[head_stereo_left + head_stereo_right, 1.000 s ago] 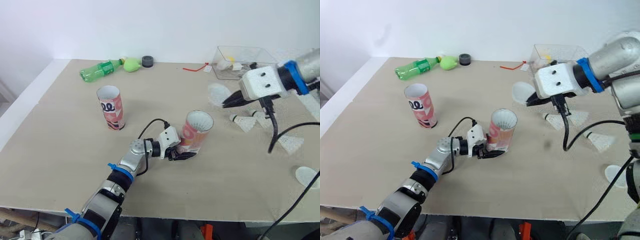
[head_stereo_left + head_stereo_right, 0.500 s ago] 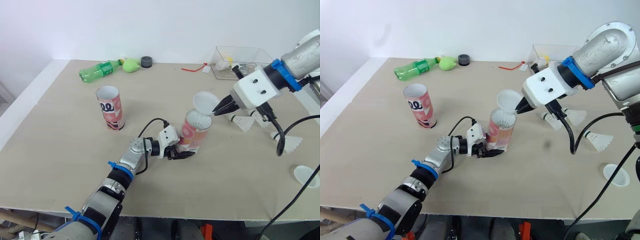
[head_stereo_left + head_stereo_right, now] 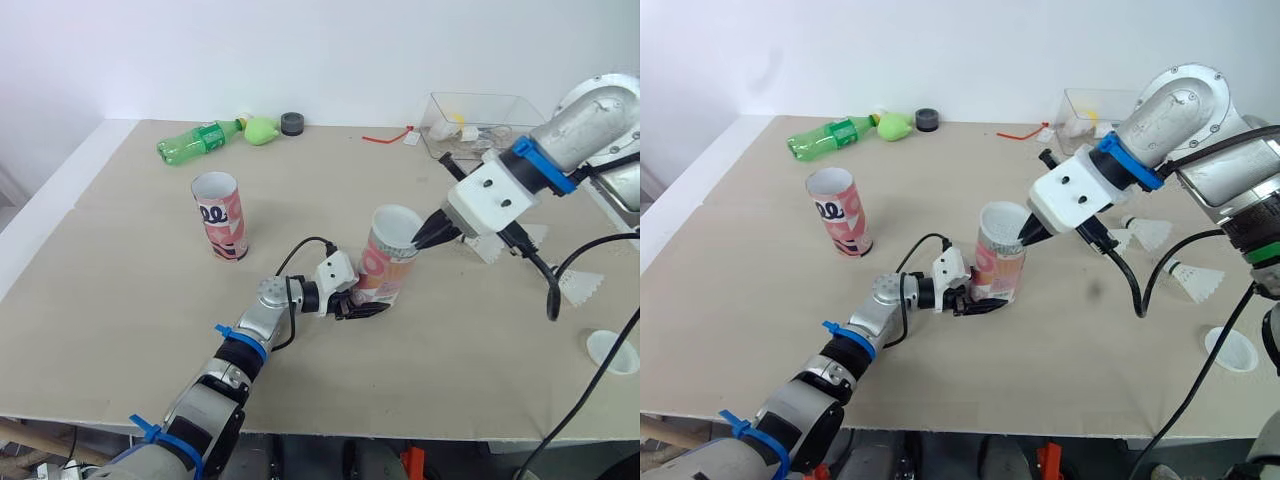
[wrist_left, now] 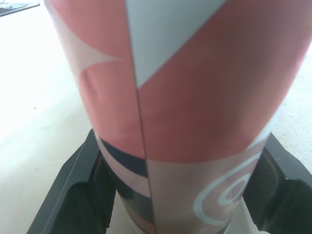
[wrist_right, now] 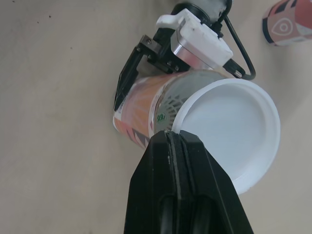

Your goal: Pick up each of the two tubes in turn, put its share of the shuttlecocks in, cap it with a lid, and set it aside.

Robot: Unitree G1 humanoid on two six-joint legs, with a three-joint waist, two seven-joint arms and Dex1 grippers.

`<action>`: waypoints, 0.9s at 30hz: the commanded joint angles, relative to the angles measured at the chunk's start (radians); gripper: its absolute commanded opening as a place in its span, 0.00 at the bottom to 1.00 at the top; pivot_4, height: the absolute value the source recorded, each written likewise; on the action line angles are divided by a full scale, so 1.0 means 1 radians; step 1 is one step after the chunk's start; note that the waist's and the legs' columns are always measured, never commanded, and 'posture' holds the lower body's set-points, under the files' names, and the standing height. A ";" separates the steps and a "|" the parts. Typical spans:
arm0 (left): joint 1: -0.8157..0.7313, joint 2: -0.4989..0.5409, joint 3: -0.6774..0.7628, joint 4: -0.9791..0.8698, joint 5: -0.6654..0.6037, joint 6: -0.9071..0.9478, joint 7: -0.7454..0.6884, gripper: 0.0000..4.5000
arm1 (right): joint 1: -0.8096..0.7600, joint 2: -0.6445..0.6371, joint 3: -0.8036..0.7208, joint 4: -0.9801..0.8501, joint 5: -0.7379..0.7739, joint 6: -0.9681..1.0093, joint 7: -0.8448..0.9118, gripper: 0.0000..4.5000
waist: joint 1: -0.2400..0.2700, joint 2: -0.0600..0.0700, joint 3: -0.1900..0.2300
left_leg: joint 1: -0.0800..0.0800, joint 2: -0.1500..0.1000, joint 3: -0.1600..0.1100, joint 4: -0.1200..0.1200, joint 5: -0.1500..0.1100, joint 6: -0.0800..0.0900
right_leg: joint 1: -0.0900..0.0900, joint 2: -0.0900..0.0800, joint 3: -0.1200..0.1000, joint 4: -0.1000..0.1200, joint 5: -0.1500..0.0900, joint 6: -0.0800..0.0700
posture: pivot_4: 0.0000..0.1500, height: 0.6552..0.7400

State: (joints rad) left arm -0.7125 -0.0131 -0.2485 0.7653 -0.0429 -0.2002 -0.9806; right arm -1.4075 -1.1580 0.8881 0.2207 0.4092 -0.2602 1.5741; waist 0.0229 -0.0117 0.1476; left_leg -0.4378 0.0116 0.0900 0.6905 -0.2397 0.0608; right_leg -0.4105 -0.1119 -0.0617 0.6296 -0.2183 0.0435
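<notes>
While left tool (image 3: 368,307) clamps tube (image 3: 388,268), right tool (image 5: 176,139) pinching lid (image 5: 234,131), not yet seated.

The beige table (image 3: 110,290) carries an upright pink tube (image 3: 221,215), a green bottle (image 3: 200,139) on its side, a black ring (image 3: 293,123), a clear box (image 3: 480,125), loose shuttlecocks (image 3: 1148,232) and a white lid (image 3: 612,351).

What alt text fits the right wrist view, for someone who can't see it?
The right gripper, fingers shut, pinches the rim of a white lid held over the mouth of a pink shuttlecock tube. The left gripper clasps the tube's lower end on the beige table; a second tube stands beyond.
</notes>
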 commanded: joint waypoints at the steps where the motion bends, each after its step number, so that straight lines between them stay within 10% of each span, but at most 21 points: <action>1: 0.033 0.014 -0.029 0.048 0.041 0.031 0.011 0.67 | -0.039 -0.007 -0.004 -0.009 0.027 -0.006 0.040 0.01 | 0.000 0.000 0.000 | 0.000 0.000 0.000 0.000 0.000 0.000 | 0.000 0.000 0.000 0.000 0.000 0.000 | 1.00 1.00; 27: 0.030 0.015 -0.032 0.064 0.044 0.036 0.025 0.67 | -0.058 -0.024 0.052 -0.017 0.028 -0.014 0.040 0.01 | 0.000 0.000 0.000 | 0.000 0.000 0.000 0.000 0.000 0.000 | 0.000 0.000 0.000 0.000 0.000 0.000 | 1.00 1.00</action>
State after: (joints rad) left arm -0.7121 -0.0132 -0.2530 0.7665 -0.0420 -0.2000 -0.9659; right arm -1.4321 -1.1812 0.9431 0.2009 0.4429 -0.2590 1.5757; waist 0.0229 -0.0117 0.1476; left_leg -0.4375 0.0116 0.0900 0.6906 -0.2396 0.0608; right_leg -0.4108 -0.1123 -0.0616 0.6295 -0.2179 0.0435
